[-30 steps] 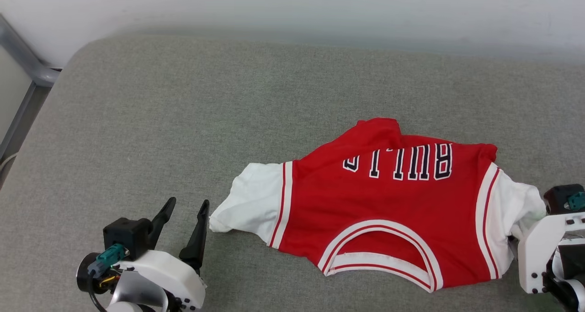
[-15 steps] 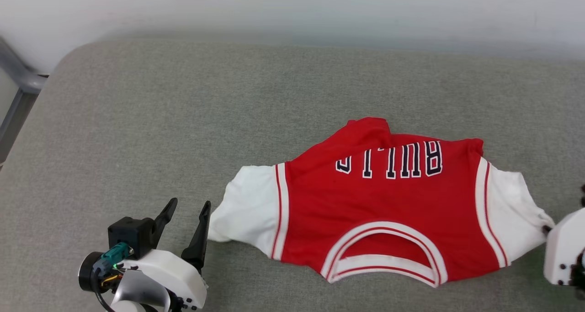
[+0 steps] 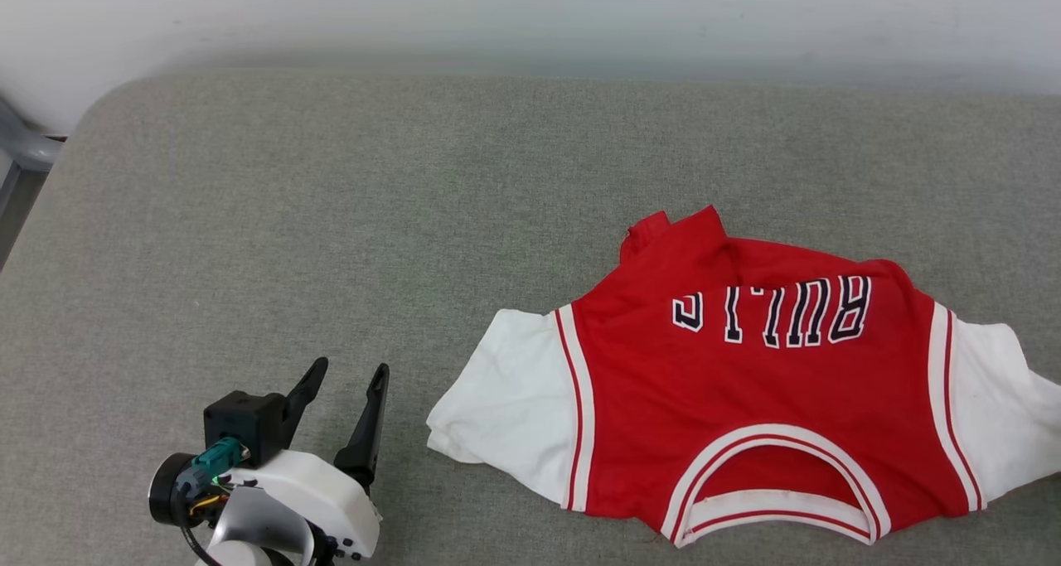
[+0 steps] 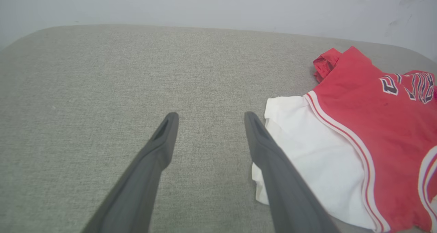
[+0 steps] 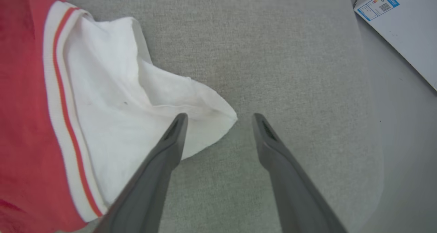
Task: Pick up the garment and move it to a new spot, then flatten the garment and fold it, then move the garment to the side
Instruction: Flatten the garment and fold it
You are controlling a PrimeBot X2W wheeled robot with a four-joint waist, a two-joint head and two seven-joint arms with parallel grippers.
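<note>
In the head view, the garment (image 3: 746, 384) is lying on the right part of the grey cushion (image 3: 331, 218), with its collar toward you, its lettering upside down and both white sleeves spreading outward. Its far hem (image 3: 671, 230) is bunching into a small fold, so I judge you are partway through flattening. Your left hand (image 3: 350, 370) is sitting low near the left sleeve (image 3: 514, 400), apart from it, with fingers spread wide and holding nothing.

In the left wrist view, the left hand (image 4: 210, 116) is gaping over bare cushion. The left sleeve (image 4: 307, 158) is lying just beside one finger; whether they are touching I cannot tell. To smooth this side, you are probably needing to pinch the sleeve's outer edge low and draw it outward gently. Cloth this thin is likely sliding easily and dragging the body along.

In the right wrist view, the right hand (image 5: 220, 116) is also spread wide and empty. One finger is crossing the crumpled tip of the right sleeve (image 5: 112, 100). You are best taking that corner first and keeping both pulls even, then tending the bunched hem.
</note>
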